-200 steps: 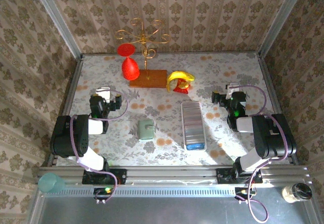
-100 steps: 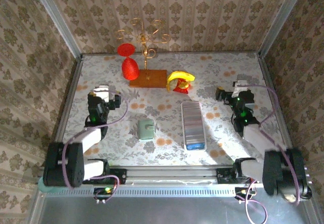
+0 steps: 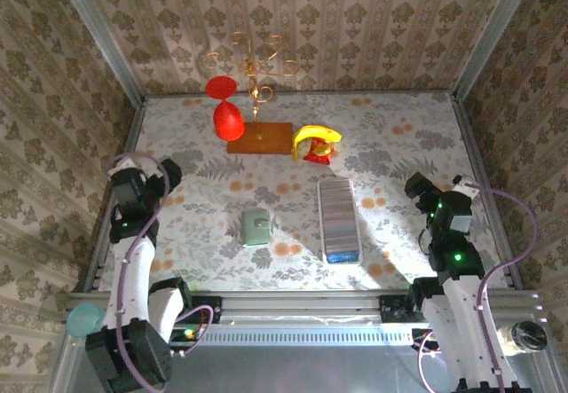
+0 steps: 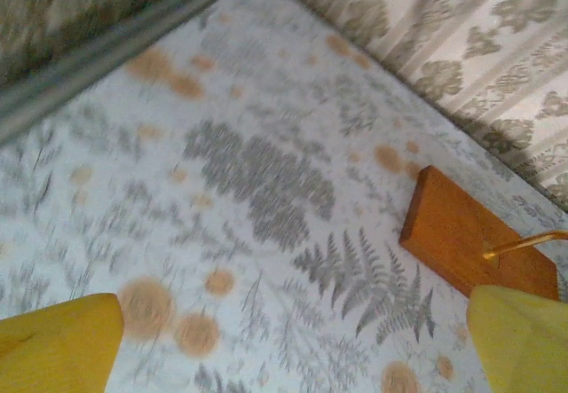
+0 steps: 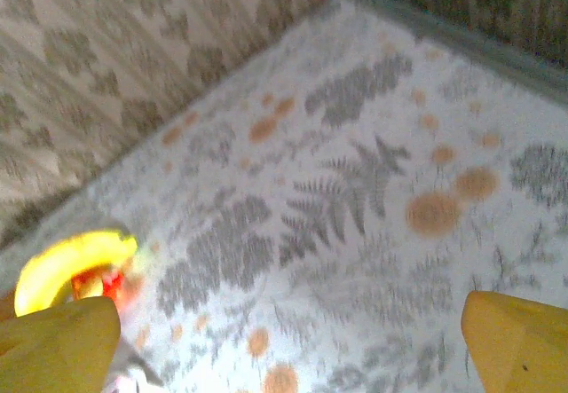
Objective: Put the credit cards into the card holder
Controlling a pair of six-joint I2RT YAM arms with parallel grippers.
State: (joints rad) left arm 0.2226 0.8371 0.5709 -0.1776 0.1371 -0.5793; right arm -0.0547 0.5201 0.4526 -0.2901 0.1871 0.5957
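At the left edge of the top view, the left gripper (image 4: 293,344) hangs with its yellow fingers spread wide and nothing between them. It faces the fern-printed tabletop (image 3: 195,233) and a wooden base (image 4: 479,242). Centre-left lies the card holder (image 3: 256,227), a soft, squarish sage-green wallet, flat and free on every side, probably so it is easy to approach. Just right of it, a long white tray (image 3: 321,220) keeps a glossy blue credit card (image 3: 343,256) at its near end. Far right, the right gripper (image 5: 288,344) is equally wide and empty.
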